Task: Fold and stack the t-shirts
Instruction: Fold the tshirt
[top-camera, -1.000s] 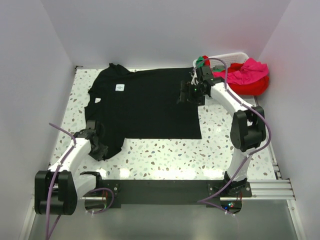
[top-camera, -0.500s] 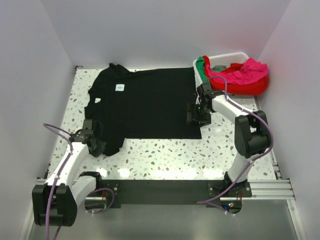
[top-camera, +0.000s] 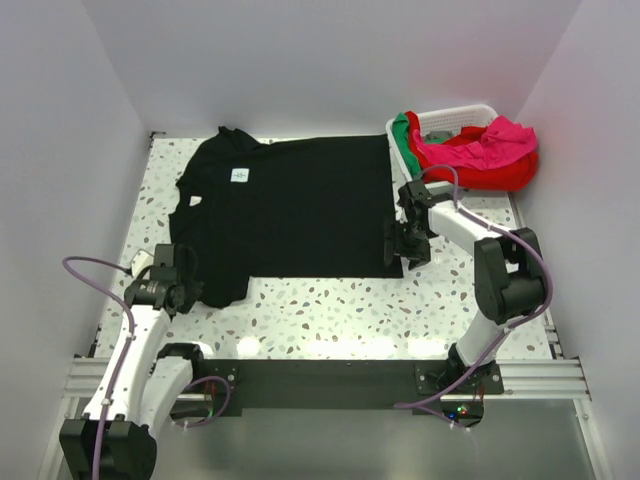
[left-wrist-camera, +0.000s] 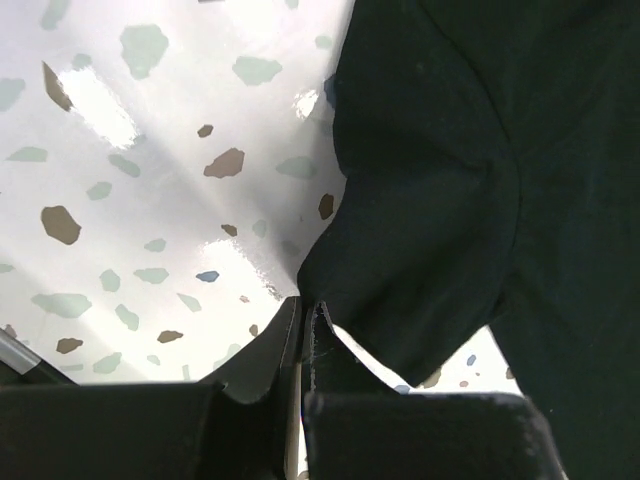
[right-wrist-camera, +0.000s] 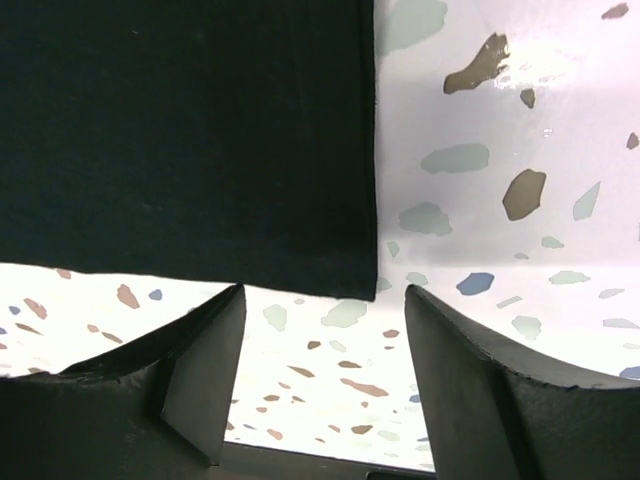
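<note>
Now the plain black cloth t-shirt (top-camera: 290, 205) lies spread centre-left on the speckled tabletop (top-camera: 330, 310); left end effector (left-wrist-camera: 303, 310) clamps its lower-left sleeve; right end effector (right-wrist-camera: 325, 295), jaws apart over the lower-right hem corner, likely must pinch it before folding.

right gripper (top-camera: 402, 255) moved from the far right edge of the black t-shirt (top-camera: 290, 205) beside the basket (top-camera: 455, 112) to its near right corner, fingers (right-wrist-camera: 200, 360) narrowed yet apart, left gripper (top-camera: 190, 288) now pinched on the sleeve (top-camera: 218, 285), left arm drawn back toward the near tabletop edge
</note>
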